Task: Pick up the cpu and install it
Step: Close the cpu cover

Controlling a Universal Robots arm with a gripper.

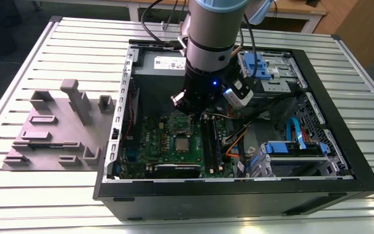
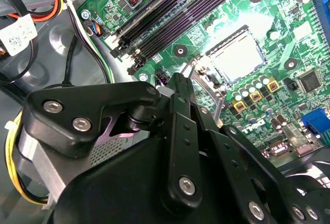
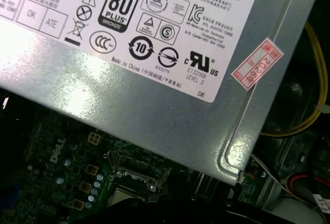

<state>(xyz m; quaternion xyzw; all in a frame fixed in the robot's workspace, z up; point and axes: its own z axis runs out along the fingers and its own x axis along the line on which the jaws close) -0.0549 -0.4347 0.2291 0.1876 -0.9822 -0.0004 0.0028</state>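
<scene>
my gripper (image 1: 188, 111) hangs low over the motherboard (image 1: 154, 141) inside the case (image 1: 239, 197); it is fully shut. the cpu (image 1: 182, 145) seems seated flat on the board, just near of the gripper, so placing looks done. whether it's latched, i cannot tell.

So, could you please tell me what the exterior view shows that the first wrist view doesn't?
Exterior view: the whole black computer case on the slatted table, the grey fixture beside it, the arm above the board, and blue drive brackets. First wrist view: a red sticker and yellow wires. Shared: the grey power supply with its white label, and the green motherboard.
</scene>
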